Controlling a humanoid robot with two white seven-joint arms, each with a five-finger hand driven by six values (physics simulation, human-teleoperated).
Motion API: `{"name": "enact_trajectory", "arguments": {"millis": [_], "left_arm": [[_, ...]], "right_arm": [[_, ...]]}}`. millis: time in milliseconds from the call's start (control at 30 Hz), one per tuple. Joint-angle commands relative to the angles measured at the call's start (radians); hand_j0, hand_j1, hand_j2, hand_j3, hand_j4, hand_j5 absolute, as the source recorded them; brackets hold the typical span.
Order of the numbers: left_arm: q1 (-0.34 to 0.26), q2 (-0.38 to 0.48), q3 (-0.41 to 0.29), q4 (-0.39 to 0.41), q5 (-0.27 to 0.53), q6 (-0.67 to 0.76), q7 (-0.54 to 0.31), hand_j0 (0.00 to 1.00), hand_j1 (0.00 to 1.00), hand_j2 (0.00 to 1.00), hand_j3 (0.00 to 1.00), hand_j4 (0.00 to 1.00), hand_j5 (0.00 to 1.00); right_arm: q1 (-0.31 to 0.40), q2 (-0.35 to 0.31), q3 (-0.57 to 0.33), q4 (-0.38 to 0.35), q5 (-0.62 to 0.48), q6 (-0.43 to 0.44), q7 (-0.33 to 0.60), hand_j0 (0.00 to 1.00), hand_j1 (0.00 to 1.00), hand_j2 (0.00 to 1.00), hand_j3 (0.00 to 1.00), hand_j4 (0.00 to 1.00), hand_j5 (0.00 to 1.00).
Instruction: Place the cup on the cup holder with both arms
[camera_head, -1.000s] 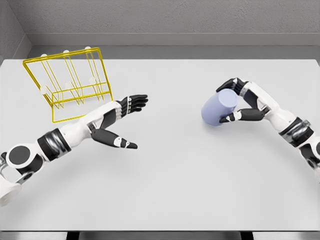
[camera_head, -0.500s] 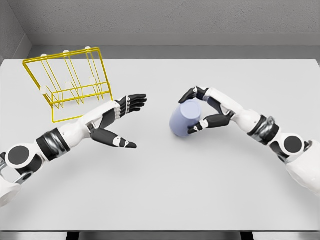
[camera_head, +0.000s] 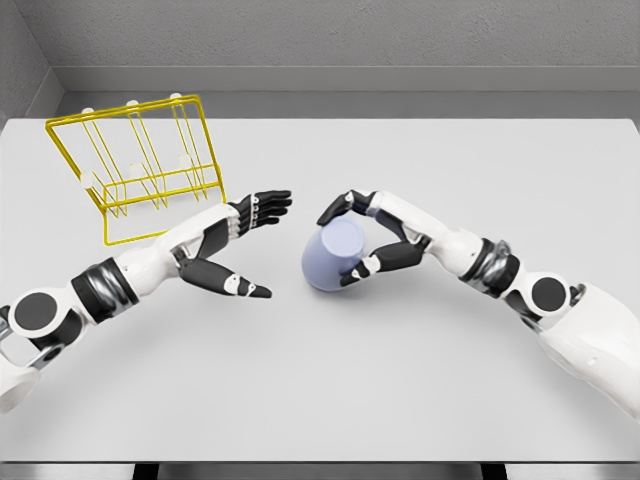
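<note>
A pale blue cup (camera_head: 333, 254) is held tilted near the middle of the white table (camera_head: 400, 380), my right hand (camera_head: 352, 238) shut on it with fingers round the far side and thumb on the near side. My left hand (camera_head: 255, 243) is open just left of the cup, fingers spread toward it, a short gap between them. The yellow wire cup holder (camera_head: 140, 165) with white-tipped pegs stands at the far left of the table, behind the left forearm.
A grey wall runs behind the table's far edge. The right arm stretches across from the lower right; the left arm comes in from the lower left corner.
My right hand has carried the cup leftward from the table's right side to the middle, close to the left hand. The left hand has barely moved.
</note>
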Motion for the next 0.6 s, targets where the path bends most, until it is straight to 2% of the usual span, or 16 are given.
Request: {"name": "enact_trajectory", "arguments": {"millis": [0,133,300,333,367,400,433,567], "left_arm": [[0.008,0.006,0.056,0.000,0.004,-0.004,-0.001,1.00,1.00,1.00,1.00,1.00,1.00],[0.017,-0.002,0.081,0.000,-0.008,-0.005,0.001,1.00,1.00,1.00,1.00,1.00,1.00],[0.040,-0.022,0.101,-0.002,-0.045,-0.012,0.002,1.00,1.00,1.00,1.00,1.00,1.00],[0.045,-0.039,0.102,-0.002,-0.077,-0.012,0.002,1.00,1.00,1.00,1.00,1.00,1.00],[0.048,-0.045,0.104,-0.002,-0.083,-0.012,0.002,1.00,1.00,1.00,1.00,1.00,1.00],[0.049,-0.045,0.105,-0.002,-0.082,-0.011,0.002,1.00,1.00,1.00,1.00,1.00,1.00],[0.051,-0.045,0.115,-0.002,-0.083,-0.010,0.002,1.00,1.00,1.00,1.00,1.00,1.00],[0.064,-0.045,0.121,0.000,-0.085,-0.008,0.004,1.00,1.00,1.00,1.00,1.00,1.00]], "right_arm": [[0.000,0.027,-0.001,0.024,0.014,0.001,-0.001,0.41,0.41,0.41,0.41,0.41,0.41],[0.002,0.066,-0.001,0.058,0.043,0.001,-0.001,0.41,0.41,0.41,0.41,0.41,0.41],[0.002,0.066,-0.002,0.063,0.045,0.001,-0.001,0.41,0.41,0.41,0.41,0.41,0.41],[0.002,0.066,-0.002,0.064,0.045,0.001,-0.001,0.42,0.42,0.42,0.42,0.42,0.42],[0.002,0.066,-0.002,0.064,0.046,0.001,-0.001,0.52,0.52,0.52,0.52,0.52,0.52],[0.002,0.066,-0.002,0.067,0.046,0.001,-0.002,0.82,0.82,0.82,0.82,0.82,0.82],[0.002,0.066,-0.004,0.075,0.046,0.001,-0.004,1.00,1.00,1.00,1.00,1.00,1.00],[0.002,0.066,-0.007,0.073,0.046,0.001,-0.007,1.00,1.00,1.00,1.00,1.00,1.00]]}}
